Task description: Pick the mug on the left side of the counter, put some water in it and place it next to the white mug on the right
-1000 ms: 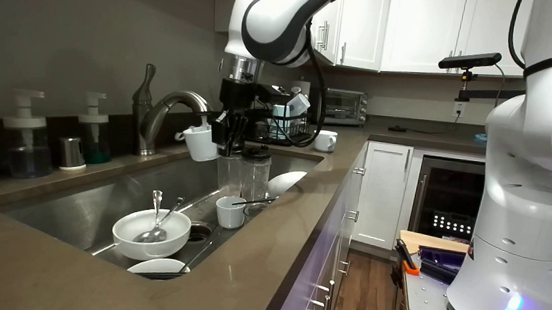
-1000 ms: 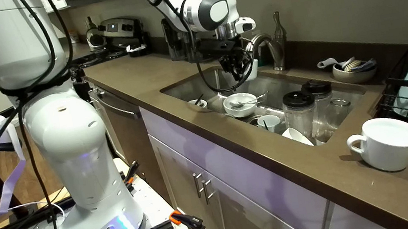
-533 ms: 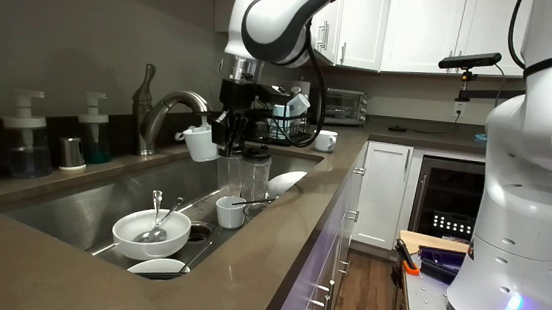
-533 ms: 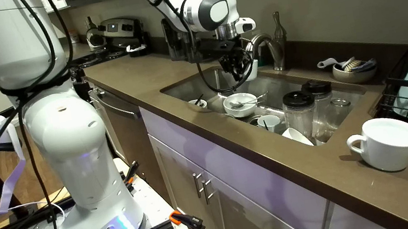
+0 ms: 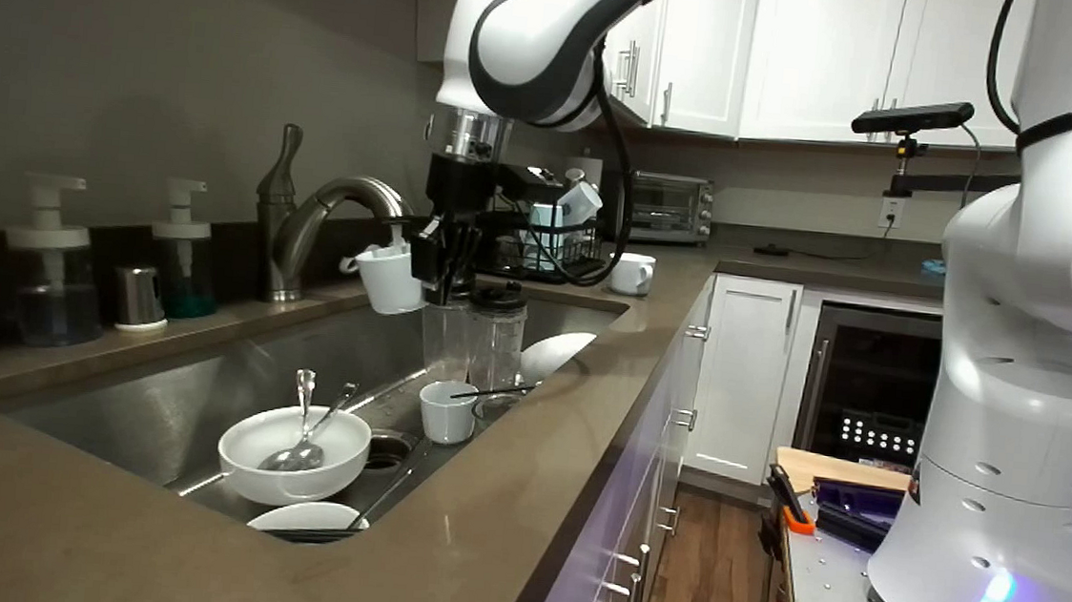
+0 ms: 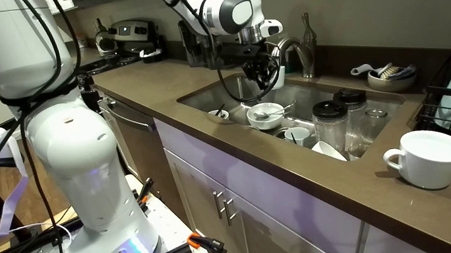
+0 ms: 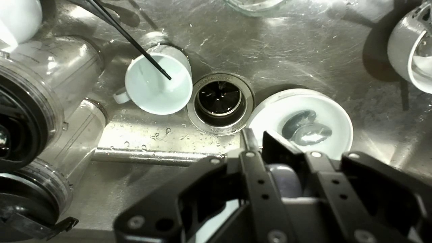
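Note:
The mug (image 5: 389,280) is white and hangs tilted under the faucet (image 5: 363,194), above the sink. It shows partly in the other exterior view (image 6: 279,78), behind the gripper. My gripper (image 5: 432,259) is shut on the mug at its side. In the wrist view the fingers (image 7: 260,138) have a pale rounded part between them, probably the handle; the mug's inside is hidden. A pale streak joins the spout and the mug; I cannot tell whether it is running water. The white mug (image 6: 430,161) stands upright on the counter (image 6: 381,183), right of the sink; it also shows farther off (image 5: 632,275).
The sink (image 5: 155,405) holds a white bowl with spoons (image 5: 294,454), a cup with a dark stick (image 5: 447,413) and lidded clear jars (image 6: 332,127). A dish rack (image 6: 438,109) stands behind the white mug. Soap dispensers (image 5: 50,272) line the back ledge.

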`<state>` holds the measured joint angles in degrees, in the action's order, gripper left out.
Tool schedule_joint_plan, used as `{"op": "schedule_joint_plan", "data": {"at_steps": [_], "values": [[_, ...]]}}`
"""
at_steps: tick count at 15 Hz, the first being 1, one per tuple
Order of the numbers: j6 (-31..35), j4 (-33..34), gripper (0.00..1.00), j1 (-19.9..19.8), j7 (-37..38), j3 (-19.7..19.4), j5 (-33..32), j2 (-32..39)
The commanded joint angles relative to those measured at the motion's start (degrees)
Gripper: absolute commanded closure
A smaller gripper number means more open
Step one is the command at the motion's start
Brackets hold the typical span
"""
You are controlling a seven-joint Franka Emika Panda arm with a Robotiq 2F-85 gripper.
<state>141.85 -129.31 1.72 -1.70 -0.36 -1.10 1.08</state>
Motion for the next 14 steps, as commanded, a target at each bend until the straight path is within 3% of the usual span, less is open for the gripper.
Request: {"op": "schedule_joint_plan", "data": {"at_steps": [1,2,8,14], "values": [[-0.19,0.1,0.86,-0.39,0.03,0.4,-0.02,-0.02],[-0.19,0.1,0.96,-0.39,0.03,0.4,-0.02,-0.02],[0.02,-6.38,0.96,-0.9,3.78,-0.51,-0.26,-3.65],[0.55,-12.87,0.96,-1.32,12.68,-0.42,-3.37,-9.68]]}}
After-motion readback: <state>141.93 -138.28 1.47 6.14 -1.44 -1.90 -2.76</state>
